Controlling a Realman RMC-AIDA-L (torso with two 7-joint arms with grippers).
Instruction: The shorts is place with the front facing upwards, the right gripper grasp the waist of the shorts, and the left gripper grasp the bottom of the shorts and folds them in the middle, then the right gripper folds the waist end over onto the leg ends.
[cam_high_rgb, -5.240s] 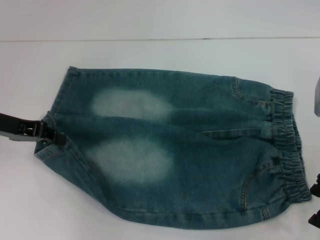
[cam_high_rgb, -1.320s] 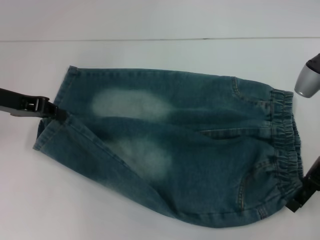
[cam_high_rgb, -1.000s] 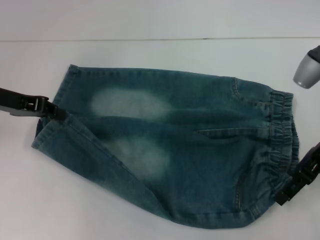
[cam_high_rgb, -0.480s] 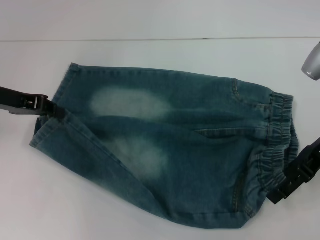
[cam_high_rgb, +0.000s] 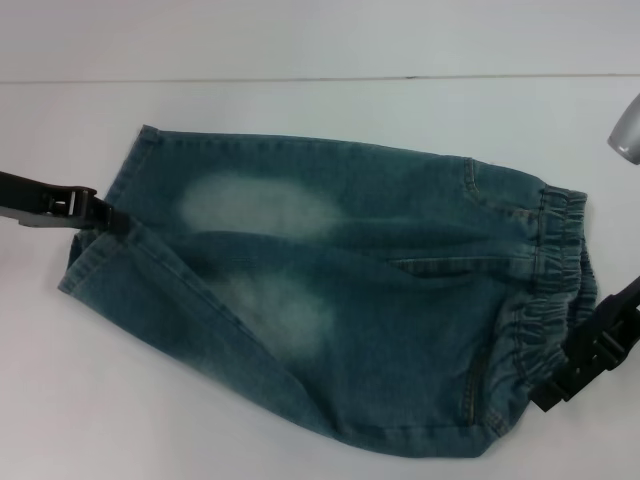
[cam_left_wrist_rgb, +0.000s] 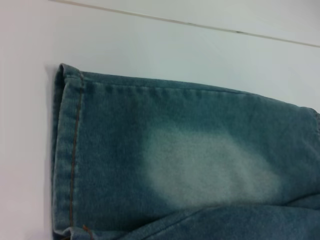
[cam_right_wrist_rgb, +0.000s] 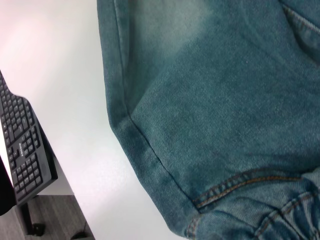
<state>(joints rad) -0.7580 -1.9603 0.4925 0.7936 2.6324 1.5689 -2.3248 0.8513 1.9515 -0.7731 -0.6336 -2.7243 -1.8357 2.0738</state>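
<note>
The blue-green denim shorts (cam_high_rgb: 380, 290) lie front up on the white table, two pale patches showing. The gathered waist (cam_high_rgb: 555, 250) is at the right and the straight-hemmed leg ends (cam_high_rgb: 92, 265) are at the left. My left gripper (cam_high_rgb: 112, 220) is shut on the bottom hem between the two legs, and the near leg is pulled up at an angle. My right gripper (cam_high_rgb: 555, 385) is open at the near corner of the waist, which bunches up against it. The left wrist view shows the far leg's hem (cam_left_wrist_rgb: 70, 155). Waist gathers (cam_right_wrist_rgb: 292, 215) show in the right wrist view.
The white table (cam_high_rgb: 300, 110) reaches back to a seam line far behind the shorts. A silver part of the right arm (cam_high_rgb: 628, 128) hangs at the far right. Off the table's near edge, a black keyboard (cam_right_wrist_rgb: 25, 150) sits lower down.
My right gripper has pushed the near waist corner inward, bunching the elastic band. The near edge of the shorts has shifted with it. The left gripper has moved a short way back and up.
</note>
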